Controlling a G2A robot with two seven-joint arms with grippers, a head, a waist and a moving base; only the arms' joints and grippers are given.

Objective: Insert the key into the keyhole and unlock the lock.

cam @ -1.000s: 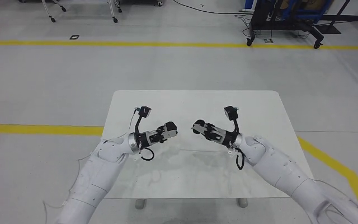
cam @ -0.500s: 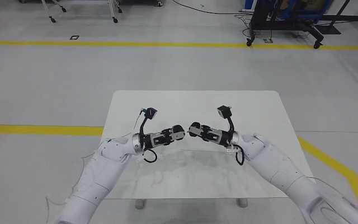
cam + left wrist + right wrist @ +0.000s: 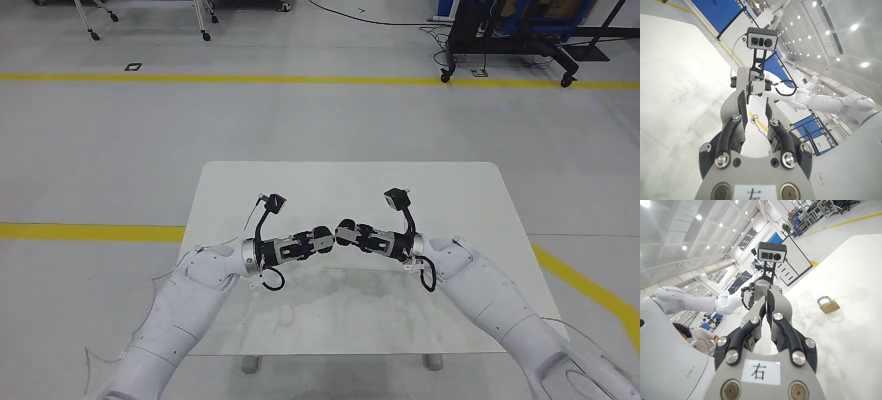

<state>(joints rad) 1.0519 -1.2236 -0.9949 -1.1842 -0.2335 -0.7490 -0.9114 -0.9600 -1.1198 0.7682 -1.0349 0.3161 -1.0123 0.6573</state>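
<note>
A brass padlock [image 3: 829,307] with a silver shackle lies flat on the white table [image 3: 420,190], off to one side of my right gripper. Both grippers meet tip to tip above the middle of the table. My left gripper [image 3: 322,240] is open, its fingers [image 3: 741,102] spread just short of the right gripper's tips [image 3: 753,89]. My right gripper [image 3: 346,234] is shut, its pads pressed together [image 3: 767,298]. I cannot make out a key between them. The left gripper [image 3: 750,296] sits straight ahead in the right wrist view.
The table's far edge and right corner [image 3: 495,170] lie well beyond the arms. Yellow floor lines [image 3: 300,77] and wheeled racks [image 3: 510,45] are off the table.
Both arms have swung inward and slightly lower over the last second. The gap between the two grippers has closed until their tips nearly touch.
</note>
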